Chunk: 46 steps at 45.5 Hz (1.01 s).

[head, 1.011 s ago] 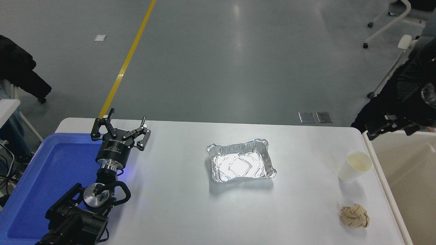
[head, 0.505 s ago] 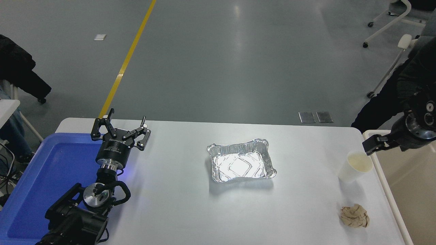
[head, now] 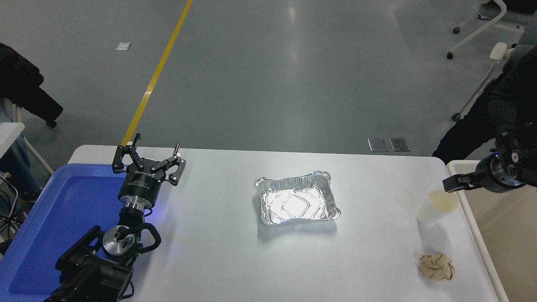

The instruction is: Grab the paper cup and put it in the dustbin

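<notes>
Small white tapered paper cup (head: pixel 436 205) upright at table's right edge, just beside big cream-beige plastic dustbin (head: pixel 472 226), so short carry. Right black gripper (head: pixel 451 185) by cup rim, holding nothing; finger spread unclear. Left black gripper (head: pixel 149 161) parked over blue tray (head: pixel 50 218), spread wide.

Black left arm (head: pixel 105 256) with silver joint disc, black cables, white-lettered wrist.
</notes>
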Tool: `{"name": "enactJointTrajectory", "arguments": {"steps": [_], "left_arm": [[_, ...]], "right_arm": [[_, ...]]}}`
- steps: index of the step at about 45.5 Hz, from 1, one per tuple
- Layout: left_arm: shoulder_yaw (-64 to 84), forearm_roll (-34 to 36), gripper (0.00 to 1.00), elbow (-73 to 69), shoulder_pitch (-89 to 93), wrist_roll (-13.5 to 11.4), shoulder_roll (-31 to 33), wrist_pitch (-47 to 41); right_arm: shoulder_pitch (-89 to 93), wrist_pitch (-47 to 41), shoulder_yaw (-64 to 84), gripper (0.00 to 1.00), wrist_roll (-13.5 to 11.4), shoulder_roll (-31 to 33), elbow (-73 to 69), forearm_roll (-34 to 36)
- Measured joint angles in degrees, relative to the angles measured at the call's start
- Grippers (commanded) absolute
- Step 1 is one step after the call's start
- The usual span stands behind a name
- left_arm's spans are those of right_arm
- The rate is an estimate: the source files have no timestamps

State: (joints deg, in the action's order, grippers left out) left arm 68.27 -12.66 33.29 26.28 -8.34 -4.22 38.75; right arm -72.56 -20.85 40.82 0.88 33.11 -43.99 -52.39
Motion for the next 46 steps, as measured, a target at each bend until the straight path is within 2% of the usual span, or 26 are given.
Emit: {"name": "enactJointTrajectory", "arguments": {"steps": [11, 17, 19, 22, 29, 32, 40, 43, 45, 46], "left_arm": [[0.0, 0.0, 0.99, 0.0, 0.0, 0.0, 0.0, 0.0], [0.0, 0.0, 0.99, 0.0, 0.0, 0.0, 0.0, 0.0], [0.0, 0.0, 0.99, 0.0, 0.0, 0.0, 0.0, 0.0], [0.0, 0.0, 0.99, 0.0, 0.0, 0.0, 0.0, 0.0], [0.0, 0.0, 0.99, 0.0, 0.0, 0.0, 0.0, 0.0], [0.0, 0.0, 0.99, 0.0, 0.0, 0.0, 0.0, 0.0], [0.0, 0.0, 0.99, 0.0, 0.0, 0.0, 0.0, 0.0], [0.0, 0.0, 0.99, 0.0, 0.0, 0.0, 0.0, 0.0], [0.0, 0.0, 0.99, 0.0, 0.0, 0.0, 0.0, 0.0], [0.0, 0.0, 0.99, 0.0, 0.0, 0.0, 0.0, 0.0]], "right_arm": [[3.5, 1.8, -2.6, 1.0, 0.0, -1.3, 2.3, 0.1], [5.3, 3.2, -3.3, 0.97, 0.0, -1.7, 3.2, 0.1], [5.8, 3.6, -3.5, 0.93, 0.0, -1.8, 3.4, 0.0], [6.4, 4.1, -3.7, 0.8, 0.0, -1.9, 3.7, 0.0], [7.5, 4.9, -3.9, 0.64, 0.0, -2.1, 4.5, 0.0], [7.8, 5.0, -3.9, 0.59, 0.0, -2.1, 4.8, -0.1], [8.3, 5.4, -3.8, 0.56, 0.0, -2.1, 5.6, -0.1], [8.5, 5.4, -3.8, 0.5, 0.0, -2.1, 5.8, -0.1], [8.6, 5.4, -3.9, 0.44, 0.0, -2.1, 6.0, -0.2], [8.7, 5.4, -3.9, 0.37, 0.0, -2.1, 6.0, -0.1]]}}
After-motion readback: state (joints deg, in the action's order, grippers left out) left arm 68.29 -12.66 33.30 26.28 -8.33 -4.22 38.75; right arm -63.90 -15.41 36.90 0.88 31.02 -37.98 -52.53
